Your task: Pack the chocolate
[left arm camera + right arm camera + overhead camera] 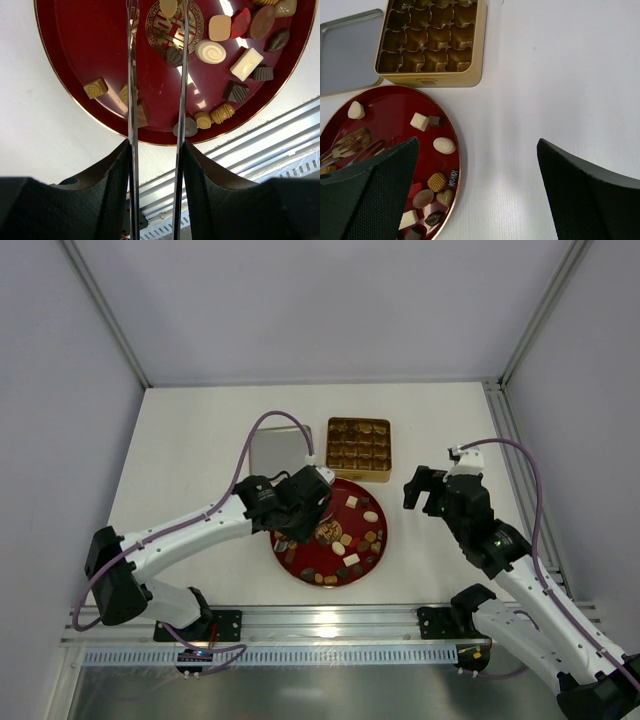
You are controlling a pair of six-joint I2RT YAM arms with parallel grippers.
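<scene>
Many small chocolates [350, 540] in dark brown, caramel and cream lie on the round red plate [300, 568]. My left gripper [305, 505] hovers over the plate's left half, shut on metal tongs [132, 75]. The tongs' two blades reach to the gold emblem at the plate's centre. In the left wrist view [156, 150] a pale candy [168, 6] lies between the blade tips; I cannot tell whether it is pinched. My right gripper [430, 490] is open and empty above the bare table right of the plate, as the right wrist view [477, 141] shows.
The square gold tin [358, 448] stands behind the plate, and the cells seen in the right wrist view [432, 42] hold nothing. Its grey lid [278, 450] lies to its left. An aluminium rail [330, 625] runs along the near table edge.
</scene>
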